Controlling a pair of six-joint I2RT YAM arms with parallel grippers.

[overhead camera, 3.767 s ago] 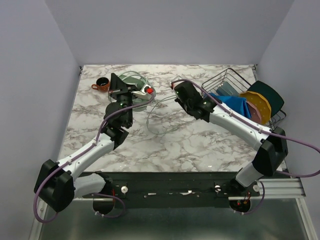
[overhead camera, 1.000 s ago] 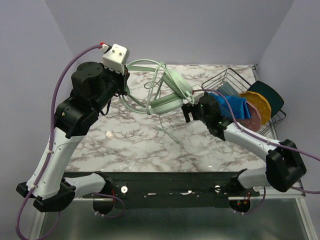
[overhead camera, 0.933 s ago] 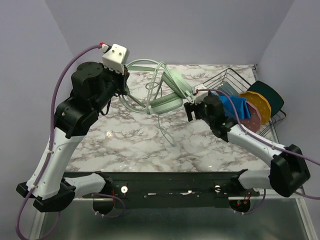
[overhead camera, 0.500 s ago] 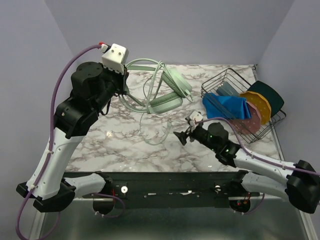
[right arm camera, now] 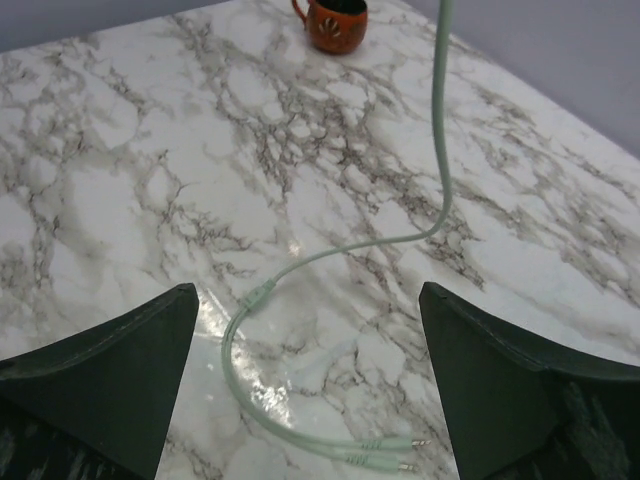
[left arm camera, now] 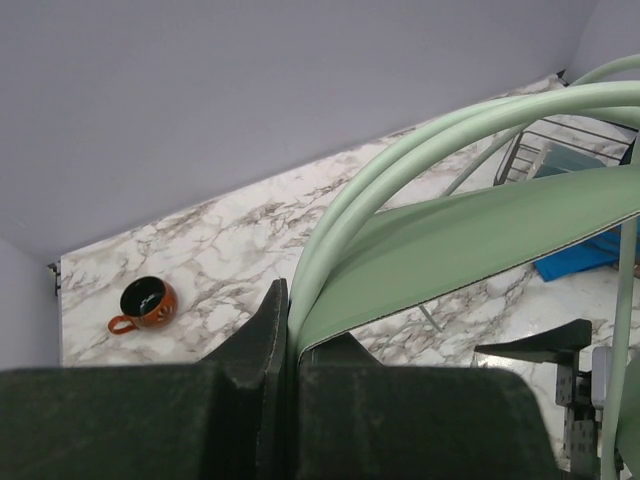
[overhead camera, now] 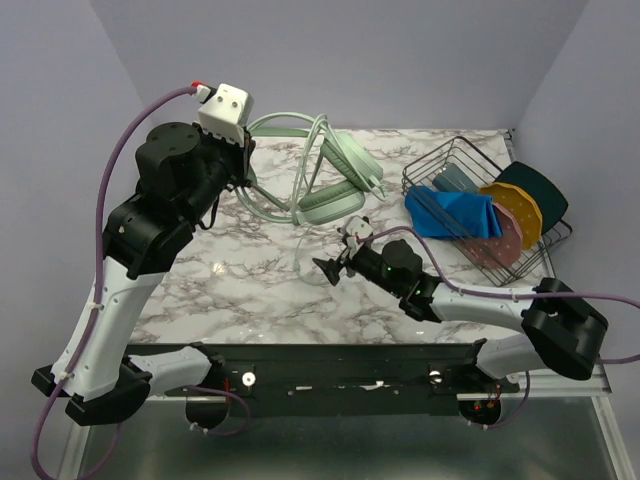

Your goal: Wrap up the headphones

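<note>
Two arms are dividing the work: the left gripper [left arm camera: 290, 325] is clamping fully shut on the headband [left arm camera: 450, 250] and holding the headphones [overhead camera: 330, 208] up above the far part of the tabletop [overhead camera: 250, 290], probably so the cable [right arm camera: 440, 140] is hanging free rather than tangling. Its loose end is trailing down and curling on the marble, plugs lying flat. The right gripper [right arm camera: 308, 300] is hovering low over that curl, jaws spread wide and holding nothing, seemingly lining up to gather it.
</note>
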